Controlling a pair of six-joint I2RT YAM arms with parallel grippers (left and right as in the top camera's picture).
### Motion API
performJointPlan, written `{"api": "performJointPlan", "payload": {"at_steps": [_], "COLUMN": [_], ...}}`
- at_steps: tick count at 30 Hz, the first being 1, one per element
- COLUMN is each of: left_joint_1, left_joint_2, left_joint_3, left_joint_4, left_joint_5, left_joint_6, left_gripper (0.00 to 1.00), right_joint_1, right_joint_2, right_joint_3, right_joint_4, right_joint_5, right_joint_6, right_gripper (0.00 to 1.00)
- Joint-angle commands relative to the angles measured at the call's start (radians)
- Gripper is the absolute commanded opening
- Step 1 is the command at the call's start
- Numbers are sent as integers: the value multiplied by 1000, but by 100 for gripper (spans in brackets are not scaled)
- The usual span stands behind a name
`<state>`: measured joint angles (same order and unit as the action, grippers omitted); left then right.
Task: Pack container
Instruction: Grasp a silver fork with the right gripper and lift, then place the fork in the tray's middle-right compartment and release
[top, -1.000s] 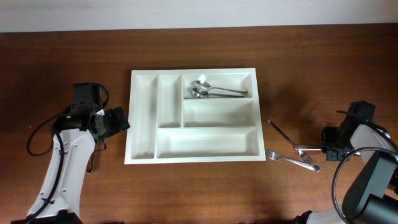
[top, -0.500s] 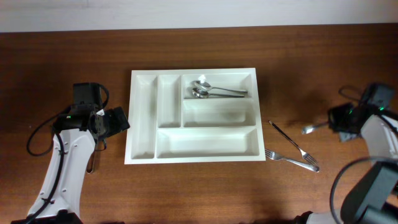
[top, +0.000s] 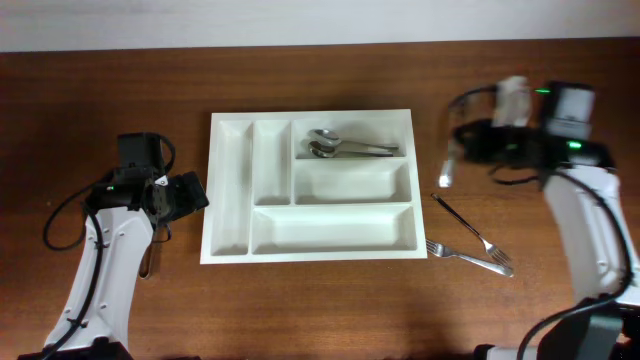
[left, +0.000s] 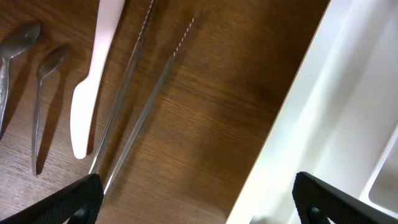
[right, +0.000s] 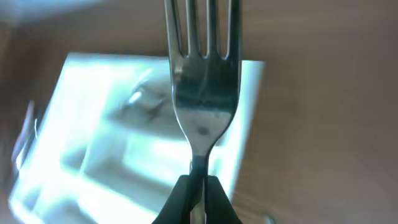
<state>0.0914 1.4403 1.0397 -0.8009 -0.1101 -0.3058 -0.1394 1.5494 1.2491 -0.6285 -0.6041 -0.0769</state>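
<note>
Right gripper (right: 196, 194): clamped tight on the neck of a metal fork (right: 202, 93), with the tines pointing away from the wrist camera.
Fork's place: overhead it shows as a blur just off the right rim of the container (top: 310, 117), level with the far compartments. I can't tell its height above the wood.
Container: white tray in the middle of the table (top: 320, 310), with two narrow slots on its left side and three wide ones stacked on its right.
Inside it: two spoons (top: 345, 148) lie side by side in the far wide compartment, bowls to the left. The other slots show bare white.
Left gripper (left: 198, 202): jaws spread wide with nothing between them, parked just left of the tray's left rim.
Under the left wrist: a white plastic knife (left: 93, 81), a pair of thin metal rods (left: 140, 102) and two small spoons (left: 28, 74) lie on the wood beside the tray wall.
Loose on the right: a second fork (top: 470, 258) and a thinner metal piece (top: 458, 218) lie on the table by the tray's near right corner, their right ends crossing.
</note>
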Motion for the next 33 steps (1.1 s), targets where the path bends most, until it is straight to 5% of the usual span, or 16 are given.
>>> {"api": "performJointPlan", "payload": {"at_steps": [1, 6, 13, 28, 33], "left_joint_1": [3, 3, 3, 3, 3], "left_joint_2": [3, 3, 3, 3, 3], "left_joint_3": [19, 19, 19, 19, 19], "left_joint_4": [0, 0, 0, 0, 0], "left_joint_5": [-11, -11, -11, -11, -11], "left_joint_6": [12, 12, 12, 12, 12], "left_gripper": [99, 99, 99, 99, 99], "right_joint_1": [142, 301, 403, 451, 492], "right_joint_2": [-6, -4, 54, 264, 264], "right_joint_3": [13, 13, 13, 13, 13], "right_joint_4": [2, 20, 22, 72, 72], "right_joint_5": [20, 192, 252, 303, 332], "right_joint_6": [-456, -795, -1048, -1070, -1022], "right_gripper": [4, 4, 4, 5, 22]}}
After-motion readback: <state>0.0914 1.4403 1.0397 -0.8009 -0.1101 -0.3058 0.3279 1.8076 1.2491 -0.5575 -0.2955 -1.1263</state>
